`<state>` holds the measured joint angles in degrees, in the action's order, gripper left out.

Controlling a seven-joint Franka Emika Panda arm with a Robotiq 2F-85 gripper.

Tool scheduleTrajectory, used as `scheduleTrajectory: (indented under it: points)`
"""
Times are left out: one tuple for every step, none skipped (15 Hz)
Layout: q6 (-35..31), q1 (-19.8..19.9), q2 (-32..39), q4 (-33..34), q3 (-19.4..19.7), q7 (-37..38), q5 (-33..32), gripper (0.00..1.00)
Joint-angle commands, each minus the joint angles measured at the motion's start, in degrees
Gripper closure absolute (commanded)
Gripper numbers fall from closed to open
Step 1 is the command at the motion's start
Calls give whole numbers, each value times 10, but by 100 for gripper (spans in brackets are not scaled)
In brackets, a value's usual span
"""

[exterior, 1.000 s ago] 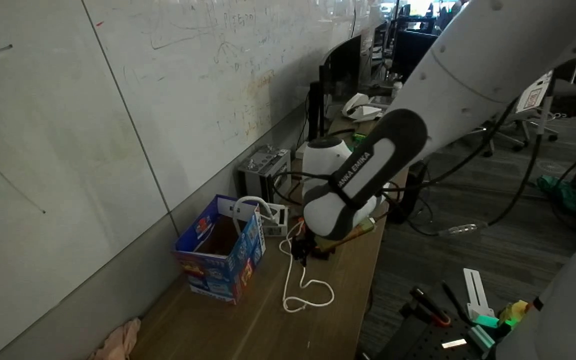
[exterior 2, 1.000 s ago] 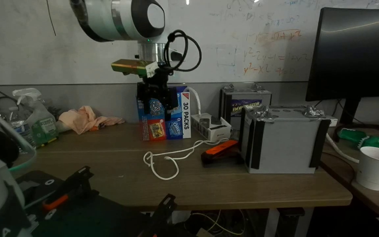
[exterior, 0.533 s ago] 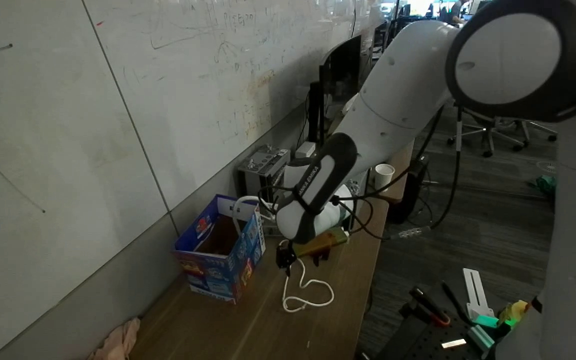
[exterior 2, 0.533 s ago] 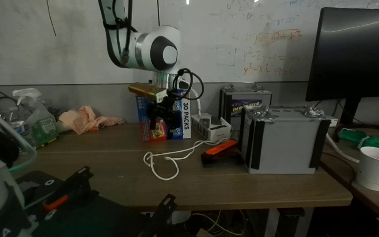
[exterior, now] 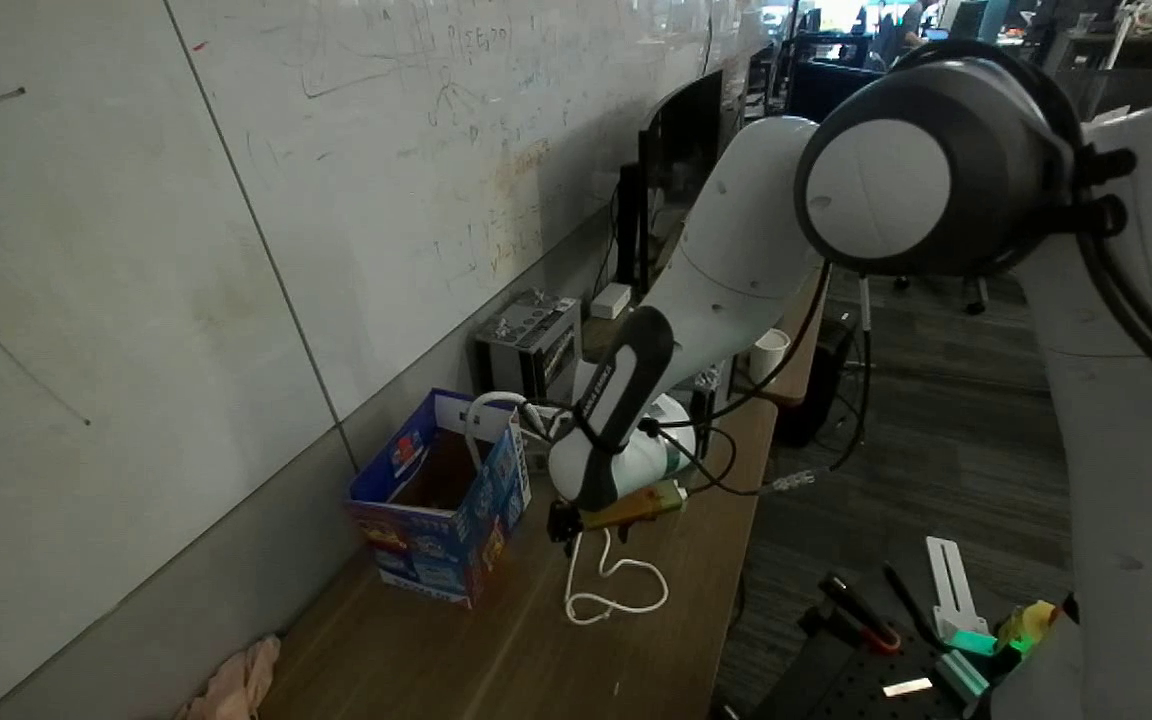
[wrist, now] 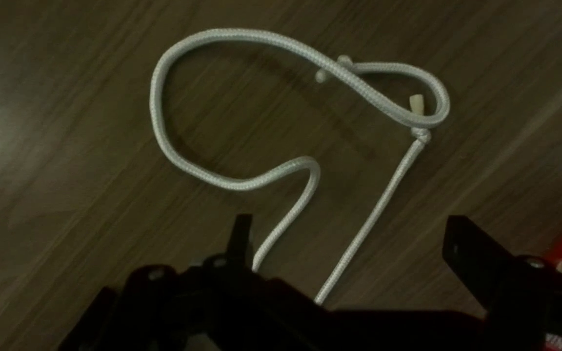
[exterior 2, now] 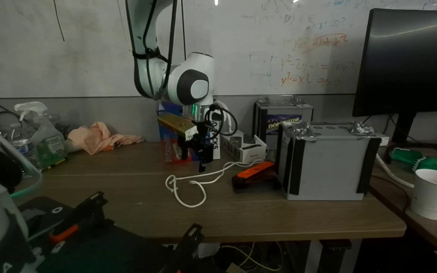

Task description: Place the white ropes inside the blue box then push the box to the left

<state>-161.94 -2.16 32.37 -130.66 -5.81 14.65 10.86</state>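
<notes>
Now, your gripper (wrist: 348, 222) stands wide above the rope (wrist: 314, 171), which lies on the desk (exterior: 516, 660) beside the box (exterior: 431, 548). Centre both strands (wrist: 359, 239) between the fingers (wrist: 469, 253), descend nearly to the desk, close firmly, then lift the rope higher than the box.

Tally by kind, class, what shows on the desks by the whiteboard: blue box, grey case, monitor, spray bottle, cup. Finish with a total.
Blue box: 1
Grey cases: 2
Monitor: 1
Spray bottle: 1
Cup: 1
Total: 6
</notes>
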Motion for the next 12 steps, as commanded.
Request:
scheduleTrajectory:
  points:
    - [-52, -41, 42, 23, 44, 34, -1, 0]
    - [-59, -53, 52, 27, 57, 44, -3, 0]
    - [-61, -70, 61, 34, 74, 59, -5, 0]
    - [-59, -86, 70, 42, 88, 74, -5, 0]
    - [-60, -97, 77, 50, 96, 89, 0, 0]
    - [-55, -105, 83, 58, 102, 101, 4, 0]
    - [-58, -112, 90, 65, 106, 116, 9, 0]
    - [-56, -118, 94, 71, 109, 127, 11, 0]
    - [-56, -122, 100, 77, 111, 139, 13, 0]
    - [-58, -128, 106, 82, 115, 150, 14, 0]
    - [-56, -132, 109, 86, 118, 158, 15, 0]
    - [-56, -136, 115, 91, 122, 167, 15, 0]
